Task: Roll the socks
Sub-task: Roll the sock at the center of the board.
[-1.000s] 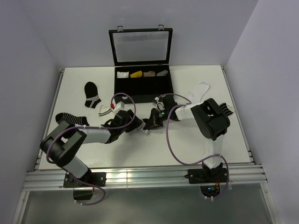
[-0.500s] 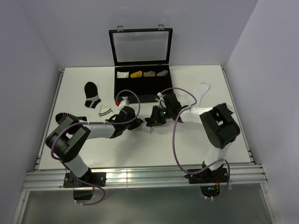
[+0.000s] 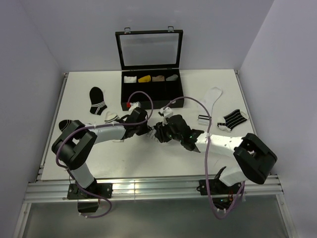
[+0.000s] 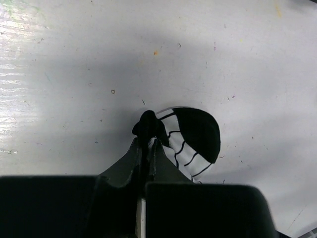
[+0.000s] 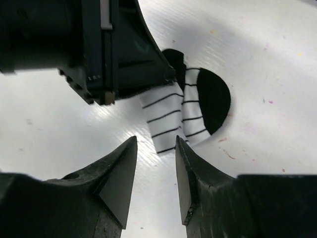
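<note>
White black-lined sock [image 4: 190, 136], its dark edge in clamped-shut left claw [image 4: 147, 135], right claw [image 5: 155, 166] parted just beside, tabletop [image 4: 74, 69] all round

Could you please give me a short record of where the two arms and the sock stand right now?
left claw: shut, pinching a dark fold of the lined sock
right claw: open, tips at the sock's white end, not closed on it
lined sock: folded over on the table, black toe showing
case: lid up, bundles in the back row
task state: sock not yet a tight roll
</note>
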Available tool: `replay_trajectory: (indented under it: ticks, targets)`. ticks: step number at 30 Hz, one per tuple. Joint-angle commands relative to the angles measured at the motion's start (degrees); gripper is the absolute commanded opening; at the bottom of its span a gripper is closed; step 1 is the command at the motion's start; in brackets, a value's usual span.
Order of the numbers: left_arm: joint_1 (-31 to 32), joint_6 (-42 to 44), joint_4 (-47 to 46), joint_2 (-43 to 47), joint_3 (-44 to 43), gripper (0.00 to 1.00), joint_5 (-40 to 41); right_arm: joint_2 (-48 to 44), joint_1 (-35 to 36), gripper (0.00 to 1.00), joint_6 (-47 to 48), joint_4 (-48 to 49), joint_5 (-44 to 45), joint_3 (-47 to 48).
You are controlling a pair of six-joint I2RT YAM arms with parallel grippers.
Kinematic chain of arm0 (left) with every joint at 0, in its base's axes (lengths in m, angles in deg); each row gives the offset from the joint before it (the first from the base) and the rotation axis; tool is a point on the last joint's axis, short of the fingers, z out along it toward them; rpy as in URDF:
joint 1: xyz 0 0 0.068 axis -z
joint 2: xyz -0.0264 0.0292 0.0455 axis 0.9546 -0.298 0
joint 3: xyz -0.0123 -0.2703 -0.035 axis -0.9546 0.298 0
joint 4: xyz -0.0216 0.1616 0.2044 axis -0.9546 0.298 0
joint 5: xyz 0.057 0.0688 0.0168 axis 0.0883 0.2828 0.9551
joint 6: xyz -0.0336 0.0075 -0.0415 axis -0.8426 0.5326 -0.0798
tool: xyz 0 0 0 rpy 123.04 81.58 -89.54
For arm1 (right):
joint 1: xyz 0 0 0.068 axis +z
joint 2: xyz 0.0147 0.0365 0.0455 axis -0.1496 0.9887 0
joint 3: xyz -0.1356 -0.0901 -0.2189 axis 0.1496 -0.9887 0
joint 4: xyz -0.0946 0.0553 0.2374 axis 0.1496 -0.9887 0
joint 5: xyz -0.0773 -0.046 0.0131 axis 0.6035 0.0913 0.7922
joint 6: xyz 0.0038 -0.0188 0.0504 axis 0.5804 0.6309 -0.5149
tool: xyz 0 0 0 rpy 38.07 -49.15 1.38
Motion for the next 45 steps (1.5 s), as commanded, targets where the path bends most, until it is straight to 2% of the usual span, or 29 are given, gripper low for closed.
replay_trajectory:
  ticks: [1, 12, 24, 26, 27, 30, 31, 33, 34, 35, 36, 37, 39, 40, 45]
  targets:
    - [0.21, 2.13, 4.49, -1.19, -2.64, 0.0, -1.24, -0.49, 2.7, 0.45, 5.05, 5.08, 7.93, -1.94]
    - [0.29, 2.58, 5.9, -2.94, -4.23, 0.0, -2.47, 4.96, 5.61, 0.48, 7.68, 5.96, 8.54, 1.04]
    - [0.29, 2.93, 5.72, -3.3, -4.58, 0.0, -3.7, 13.49, 7.64, 0.48, 7.69, 0.43, 13.99, 6.76]
    - [0.29, 2.93, 5.63, -3.03, -4.32, 0.0, -3.7, 14.45, 7.64, 0.42, 6.64, -1.67, 14.95, 7.55]
    - [0.29, 2.84, 5.37, -2.86, -4.23, 0.0, -3.7, 15.15, 7.64, 0.3, 6.28, -2.21, 15.22, 7.81]
    - [0.29, 2.4, 5.11, -2.16, -3.79, 0.01, -3.53, 15.6, 7.37, 0.1, 4.79, -4.05, 14.35, 8.25]
    - [0.29, 2.31, 4.58, -1.81, -3.62, 0.04, -3.44, 15.6, 7.2, 0.0, 4.35, -4.4, 13.56, 8.51]
    - [0.29, 1.87, 3.79, -0.31, -2.3, 0.11, -2.48, 15.25, 5.71, 0.0, 2.77, -5.55, 9.02, 8.78]
    - [0.29, 1.61, 2.83, 0.39, -1.69, 0.21, -2.04, 14.9, 4.92, 0.0, 2.16, -6.16, 6.98, 9.04]
    - [0.21, 1.35, 2.47, 1.79, -0.46, 0.35, -1.34, 14.37, 3.0, 0.0, 0.67, -6.34, 2.44, 8.96]
    - [0.12, 1.17, 1.95, 2.67, 0.16, 0.35, -1.07, 14.37, 1.93, 0.0, -0.13, -6.52, 2.39, 8.96]
    - [0.03, 0.65, 1.51, 3.29, 0.77, 0.49, -0.72, 13.85, 0.71, 0.0, -1.01, -6.52, -3.01, 8.78]
    - [-0.15, -0.15, 0.98, 5.57, 2.61, 0.61, 1.04, 13.58, -3.32, 0.0, -3.82, -6.78, -8.31, 8.78]
    - [-0.23, -1.19, 0.98, 6.36, 3.41, 0.7, 1.74, 13.67, -4.83, 0.0, -4.52, -6.96, -14.42, 9.13]
    - [-0.23, -3.75, -5.95, 11.55, 10.09, 0.77, 3.33, 17.0, -12.04, 0.0, -6.99, -10.91, -28.61, 13.16]
